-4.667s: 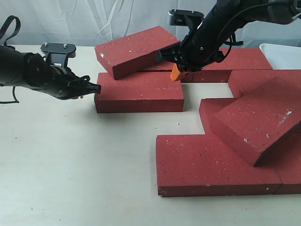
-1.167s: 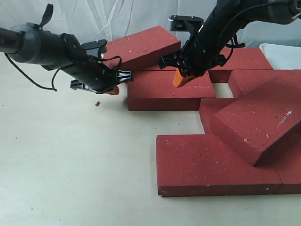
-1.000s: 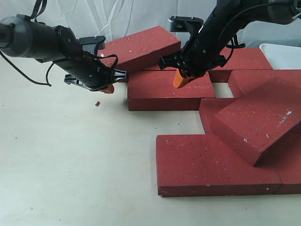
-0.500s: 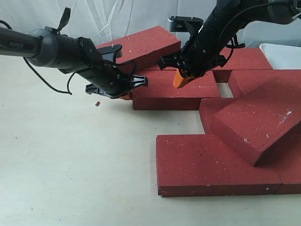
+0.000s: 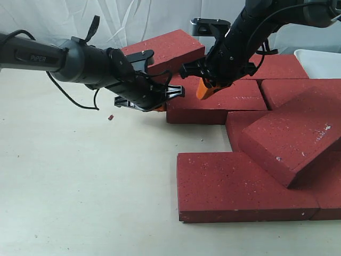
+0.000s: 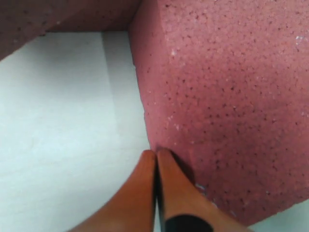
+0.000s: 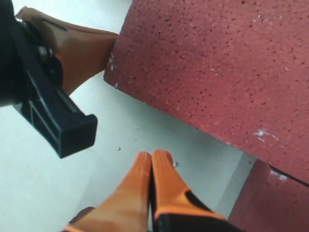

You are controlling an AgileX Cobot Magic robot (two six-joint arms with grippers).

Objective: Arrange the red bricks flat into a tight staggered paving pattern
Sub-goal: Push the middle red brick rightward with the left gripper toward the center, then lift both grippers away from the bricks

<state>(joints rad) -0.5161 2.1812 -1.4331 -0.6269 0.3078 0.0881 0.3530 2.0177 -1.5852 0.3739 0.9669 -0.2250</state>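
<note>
Found the left gripper low over the worktop, with orange fingers pressed shut on nothing and tips set against the short end face of a flat brick, near a lower corner. Saw that end face close up in the left wrist view: rough, pitted, with pale worktop beside it.

Found the right gripper hanging at the near long edge of the same flat brick, with fingers likewise closed and empty, tips above a pale strip of worktop between bricks. Could not tell whether those tips touched the surface.

Noted a leaning brick behind both grippers, tilted with its right end raised in the exterior view. Saw a back brick lying flat behind the right arm, and an edge brick flat just beside the right end of the pushed one. Saw a second tilted brick propped across flat ones on the right, and a front brick flat nearest the camera. Spotted a small red crumb on the worktop near the left arm, and a white tray corner at the far right.
</note>
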